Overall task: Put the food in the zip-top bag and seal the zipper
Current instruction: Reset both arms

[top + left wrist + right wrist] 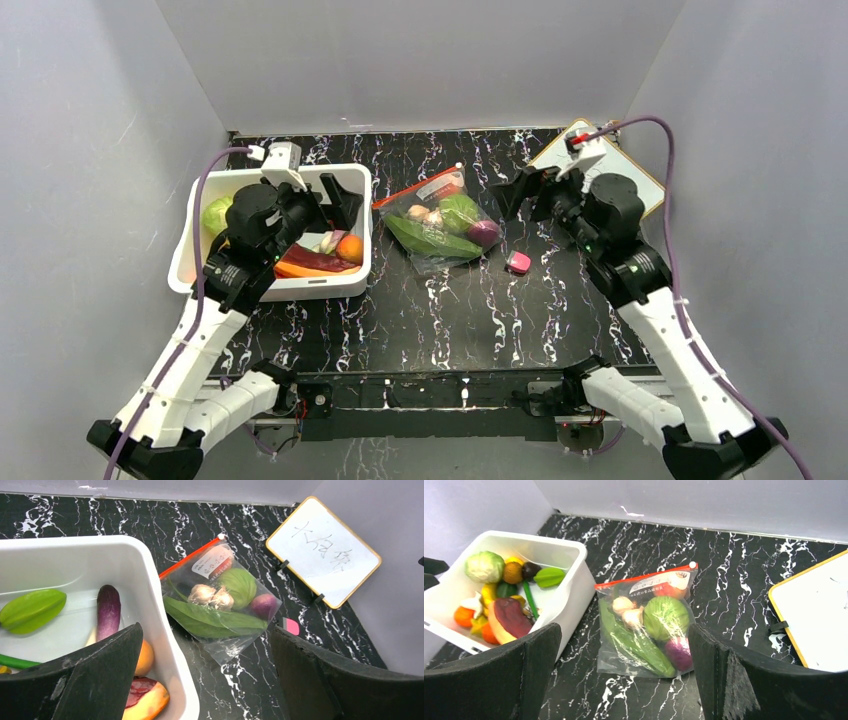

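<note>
From the top view, the zip-top bag point(440, 225) lies flat on the black marbled table point(450, 320), just about dead centre. The white bin point(300, 290) sits at its nine o'clock. There's a pink block point(518, 263) at the bag's four o'clock and a whiteboard point(640, 175) out at two o'clock. The left gripper point(320, 205) hangs over the bin, jaws spread, nothing in them. The right gripper point(525, 192) hovers at the bag's three o'clock. It's wide apart too and not touching the plastic.

Over to the left wrist view. Food point(215, 615) is in the bag: a long green vegetable, two pale garlic bulbs, a round green piece and a purple one at the far corner. The zipper point(190, 557) runs straight along the bag's eleven o'clock edge, with a small white tab at its far end. More pieces are in the bin, including an eggplant point(108, 612), a green leafy one and something orange.

Now the right wrist view. The bag sits at twelve o'clock between the spread fingers, with the red strip along its top edge. The bin at ten o'clock holds a cabbage point(484, 566) and plenty more.

So the bag is loaded with several pieces and neither arm is gripping anything. The strip looks flat and pressed shut, though I can't confirm the seal from here. If the bin's contents count, there's more loading to do. If not, only a check of the seal is left.
</note>
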`<state>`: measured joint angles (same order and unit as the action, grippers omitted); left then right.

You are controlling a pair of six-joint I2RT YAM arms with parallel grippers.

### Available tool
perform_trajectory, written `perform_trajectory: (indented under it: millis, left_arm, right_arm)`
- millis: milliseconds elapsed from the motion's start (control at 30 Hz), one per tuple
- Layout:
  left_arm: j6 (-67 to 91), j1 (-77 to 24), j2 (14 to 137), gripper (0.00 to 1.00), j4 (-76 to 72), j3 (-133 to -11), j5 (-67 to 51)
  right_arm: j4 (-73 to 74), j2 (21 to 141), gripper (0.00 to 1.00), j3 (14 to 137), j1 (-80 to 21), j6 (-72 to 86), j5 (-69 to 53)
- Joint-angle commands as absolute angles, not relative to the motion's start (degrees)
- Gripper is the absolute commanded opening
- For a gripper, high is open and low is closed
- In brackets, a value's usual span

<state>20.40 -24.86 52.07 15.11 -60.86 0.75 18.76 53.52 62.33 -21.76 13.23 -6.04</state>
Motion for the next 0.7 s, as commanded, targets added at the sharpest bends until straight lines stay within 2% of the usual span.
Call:
perform_trajectory:
  millis: [0,300,667]
  left_arm:
    - [23.0,-24.9,48.9,0.98,14.6,-62.8,-1.9]
    - [23.3,-24.9,46.3,0.98,13.4,-59.9,-3.8]
    - [22.8,-24.9,47.4,0.98,15.1,-59.5,-3.2]
  right_arm:
    - [19.5,48.5,0.98,61.1,-21.8,17.8,-5.3]
    - [20.9,44.7,0.98,57.5,-21.8,24.4,-4.3]
    - [20.9,44.6,0.98,58.3,-21.7,24.2,-5.4]
